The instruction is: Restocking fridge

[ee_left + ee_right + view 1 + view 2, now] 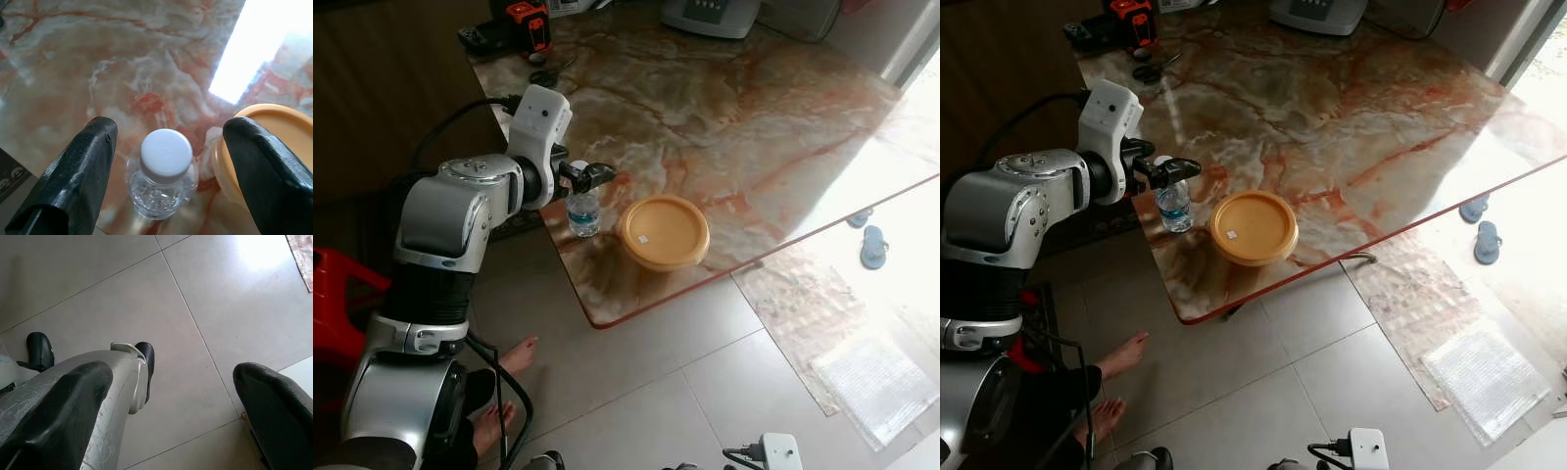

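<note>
Your left gripper [166, 161] has its jaws spread wide, one finger [73, 176] on each side of the water bottle [583, 211] and neither touching it; in the wrist view the white cap [166, 155] sits in the gap between them. The bottle stands upright near the front left corner of the marble table [754, 108], and the gripper hovers level with its top. Just beside the bottle, on its right, lies a round yellow container [665, 231] with its lid on, close to the table's front edge. At the far left of the table you can see an orange and black tool [529, 23], and at the far edge a grey appliance [710, 15]. A person's bare feet [514, 357] rest on the tiled floor [646, 392] below your left arm, and a pair of blue sandals [871, 240] lies past the table on the right. Your right gripper [171, 416] hangs low over the floor tiles, its jaws spread apart and holding nothing.
</note>
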### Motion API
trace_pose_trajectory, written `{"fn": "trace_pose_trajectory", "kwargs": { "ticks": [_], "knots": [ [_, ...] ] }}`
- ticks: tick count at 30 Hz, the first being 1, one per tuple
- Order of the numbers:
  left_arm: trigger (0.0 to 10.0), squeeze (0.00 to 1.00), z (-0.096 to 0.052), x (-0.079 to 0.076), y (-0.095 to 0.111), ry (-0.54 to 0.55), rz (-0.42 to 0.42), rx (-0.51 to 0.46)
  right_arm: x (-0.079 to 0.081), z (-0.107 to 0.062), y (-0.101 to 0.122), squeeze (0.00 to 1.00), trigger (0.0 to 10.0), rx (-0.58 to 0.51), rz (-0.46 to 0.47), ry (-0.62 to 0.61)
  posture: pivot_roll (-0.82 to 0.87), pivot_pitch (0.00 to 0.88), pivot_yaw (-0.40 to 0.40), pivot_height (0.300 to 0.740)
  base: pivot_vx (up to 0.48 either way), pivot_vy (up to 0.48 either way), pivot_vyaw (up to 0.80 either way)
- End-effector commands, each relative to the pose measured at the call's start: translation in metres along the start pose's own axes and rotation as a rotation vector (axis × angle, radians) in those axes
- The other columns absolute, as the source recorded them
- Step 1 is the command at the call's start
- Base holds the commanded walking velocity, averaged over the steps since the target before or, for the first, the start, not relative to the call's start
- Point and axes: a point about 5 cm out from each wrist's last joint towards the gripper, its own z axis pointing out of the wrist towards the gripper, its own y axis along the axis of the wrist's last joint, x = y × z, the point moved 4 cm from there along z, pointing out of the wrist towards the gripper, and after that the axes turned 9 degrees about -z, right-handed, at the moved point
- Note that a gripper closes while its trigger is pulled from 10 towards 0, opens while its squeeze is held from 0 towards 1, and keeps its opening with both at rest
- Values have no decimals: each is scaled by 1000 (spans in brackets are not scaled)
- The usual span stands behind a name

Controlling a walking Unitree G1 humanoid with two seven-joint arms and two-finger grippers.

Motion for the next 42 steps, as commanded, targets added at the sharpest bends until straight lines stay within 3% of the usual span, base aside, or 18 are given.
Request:
{"fn": "trace_pose_trajectory", "kwargs": {
  "ticks": [1, 7, 10, 13, 17, 18, 19, 21, 23, 25, 28, 30, 32, 34, 38, 42],
  "knots": [
    [10000, 0, 1, 1, 4, 1, 28, -3, 4, -4, -19, 0, 10000, 60, 20, 11, -45, 168, -45, 740, 0, 0, 0],
    [10000, 0, 7, 3, 4, -1, 18, -6, 4, -4, -19, 0, 10000, 62, 19, 14, -40, 172, -45, 740, 0, 0, 0],
    [10000, 0, 5, -2, 14, -10, 103, -67, 4, -4, -19, 0, 10000, 60, 25, 13, -52, 178, -45, 740, 0, 0, 0],
    [10000, 0, 0, -9, 23, -26, 129, -123, 4, -4, -19, 0, 10000, 59, 26, 12, -52, 179, -45, 740, 0, 0, 0],
    [10000, 0, -16, -16, 38, -6, 174, -245, 4, -4, -19, 0, 10000, 59, 27, 11, -56, 190, -48, 740, 0, 0, 0],
    [10000, 0, -23, -20, 44, -7, 193, -326, 4, -4, -19, 0, 10000, 59, 27, 12, -52, 192, -48, 740, 0, 0, 0],
    [10000, 0, -23, -20, 44, -7, 193, -326, 4, -4, -19, 0, 10000, 59, 27, 12, -52, 192, -48, 740, 0, 0, 0],
    [10000, 0, -35, -22, 47, 23, 185, -483, 4, -4, -19, 0, 10000, 60, 26, 13, -50, 194, -48, 740, 0, 0, 0],
    [10000, 0, -42, -12, 39, 145, 236, -537, 4, -4, -19, 0, 10000, 60, 24, 14, -50, 194, -48, 740, 0, 0, 0],
    [10000, 0, -49, -7, 31, 193, 196, -581, 4, -4, -20, 0, 10000, 60, 31, 13, -54, 195, -48, 740, 0, 0, 0],
    [10000, 0, -58, 1, 16, 279, 218, -593, 3, -4, -19, 0, 10000, 59, 24, 13, -61, 199, -53, 740, 0, 0, 0],
    [10000, 0, -71, 10, 3, 364, 312, -597, 2, -4, -19, 0, 10000, 53, 39, -1, -60, 200, -52, 740, 0, 0, 0],
    [10000, 0, -74, 11, 0, 378, 336, -602, 2, -4, -20, 0, 10000, 54, 39, -4, -60, 200, -52, 740, 0, 0, 0],
    [10000, 0, -89, 21, -8, 450, 392, -620, 1, -5, -20, 0, 10000, 57, 32, -5, -62, 198, -52, 740, 0, 0, 0],
    [10000, 0, -99, 29, -12, 509, 400, -628, 1, -5, -21, 0, 10000, 58, 33, -7, -64, 194, -53, 740, 0, 0, 0],
    [10000, 0, -98, 30, -14, 513, 409, -626, 1, -5, -21, 0, 10000, 56, 42, -11, -64, 190, -51, 740, 0, 0, 0]
  ]
}}
